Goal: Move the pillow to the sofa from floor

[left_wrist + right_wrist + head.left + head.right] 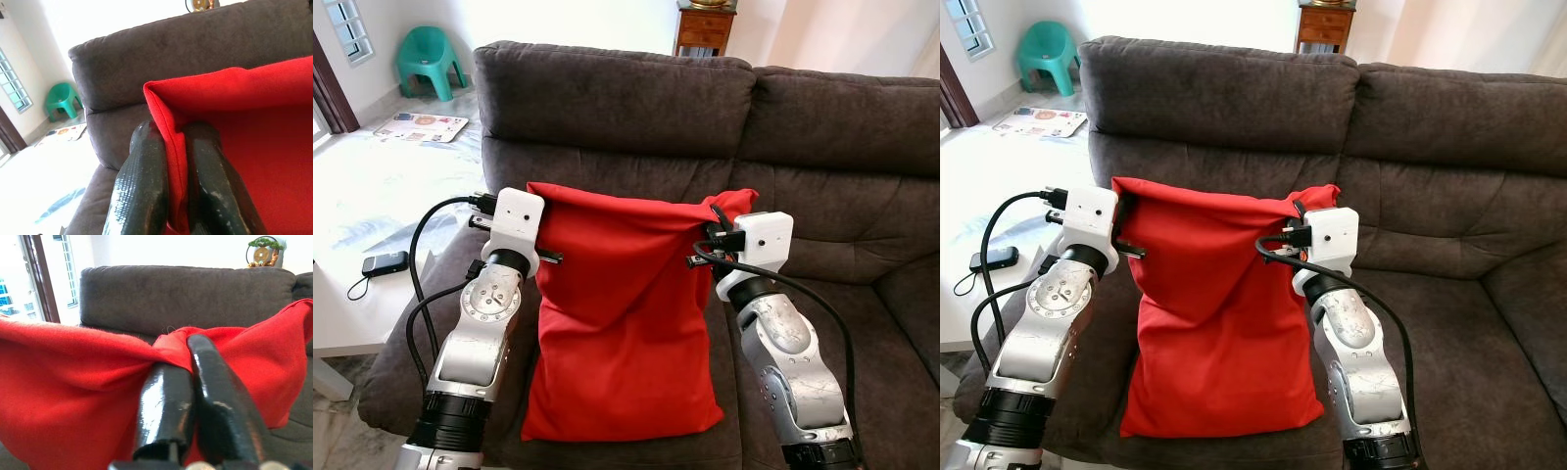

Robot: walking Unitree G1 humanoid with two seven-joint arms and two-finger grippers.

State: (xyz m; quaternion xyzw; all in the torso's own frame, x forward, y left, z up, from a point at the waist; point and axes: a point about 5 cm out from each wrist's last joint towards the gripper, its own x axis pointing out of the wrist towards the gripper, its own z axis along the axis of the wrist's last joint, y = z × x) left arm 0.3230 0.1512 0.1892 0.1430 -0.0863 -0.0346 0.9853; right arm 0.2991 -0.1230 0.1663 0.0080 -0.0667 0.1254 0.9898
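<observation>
A red pillow (pixel 622 313) hangs upright in front of the dark brown sofa (pixel 617 98), and its lower edge rests on the seat cushion. My left gripper (pixel 172 134) is shut on the pillow's top left corner, pinching the fabric edge between both fingers. At the top right corner my right gripper (pixel 188 345) is shut on a bunched fold of the red cloth. Both silver arms reach up from below, one on each side of the pillow.
A white table (pixel 372 196) stands to the left of the sofa with a small black device (pixel 385 262) on it. Farther back are a green plastic chair (pixel 429 61), a printed mat (pixel 421 125) and a wooden cabinet (pixel 705 29) behind the sofa.
</observation>
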